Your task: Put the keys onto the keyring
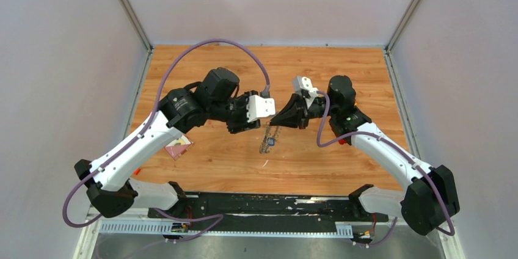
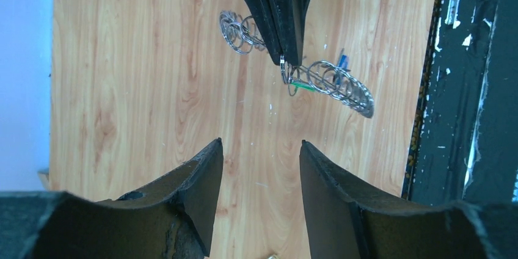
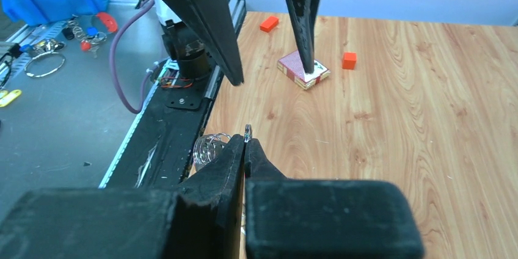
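My right gripper (image 3: 246, 141) is clamped on 1 loop of the keyring (image 2: 333, 82), which trails from its tips over the middle of the table (image 1: 342, 69). A green key (image 2: 302, 87) and a blue key (image 2: 342, 60) sit among the rings. My left gripper (image 2: 261, 143) faces it, jaws apart and holding nothing.

Both your arms reach in over the middle of the wooden table (image 1: 342, 82). Your right gripper (image 1: 273, 123) narrows to a closed point at the top of the keyring (image 1: 266, 140). The keyring trails from that point as a thin silver string of loops, and the blue speck (image 1: 270, 142) on it may be a key. Your left gripper (image 1: 247, 126) sits just left of the ring. A pink card (image 1: 179, 147) lies partly under your left arm.
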{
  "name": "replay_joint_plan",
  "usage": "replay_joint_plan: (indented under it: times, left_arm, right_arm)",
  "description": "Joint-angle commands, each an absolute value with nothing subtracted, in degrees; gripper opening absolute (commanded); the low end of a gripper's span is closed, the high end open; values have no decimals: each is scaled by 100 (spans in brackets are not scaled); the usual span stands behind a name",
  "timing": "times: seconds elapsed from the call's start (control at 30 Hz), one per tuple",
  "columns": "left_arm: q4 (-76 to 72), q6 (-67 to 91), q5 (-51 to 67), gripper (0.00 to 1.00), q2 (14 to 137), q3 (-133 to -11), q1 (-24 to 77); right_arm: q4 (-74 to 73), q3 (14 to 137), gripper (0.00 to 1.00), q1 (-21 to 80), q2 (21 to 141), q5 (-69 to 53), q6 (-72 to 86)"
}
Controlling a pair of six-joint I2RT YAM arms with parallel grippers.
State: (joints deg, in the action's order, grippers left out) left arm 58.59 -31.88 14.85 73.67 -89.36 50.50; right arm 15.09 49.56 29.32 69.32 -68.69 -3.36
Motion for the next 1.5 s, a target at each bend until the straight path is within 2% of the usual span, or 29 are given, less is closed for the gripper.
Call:
replay_joint_plan:
  times: [0.0, 0.17, 0.67, 0.9, 1.1, 1.3, 1.47]
  left_arm:
    - [4986, -3431, 1591, 57, 7191, -8448, 5033]
    - [4257, -3364, 1981, 57, 6989, -7839, 5035]
    - [4181, -3195, 3017, 55, 7145, -7682, 5034]
    - [4284, -3177, 2969, 37, 7292, -7782, 5029]
    - [4355, -3260, 2752, 32, 7255, -7741, 5033]
    - [4413, -3243, 2748, 17, 7310, -7817, 5034]
    - [4477, -3246, 2799, 10, 7404, -7846, 5031]
  right_arm:
    - [1571, 5221, 0, 2894, 6794, -7332, -465]
    - [1564, 5247, 0, 2874, 6804, -7428, -423]
    - [1420, 5255, 0, 2832, 6802, -7435, -582]
    - [1390, 5264, 0, 2839, 6788, -7445, -599]
    - [1380, 5259, 0, 2826, 6761, -7453, -622]
    - [1371, 5264, 0, 2829, 6759, -7446, -630]
    - [1370, 5256, 0, 2830, 6725, -7399, -630]
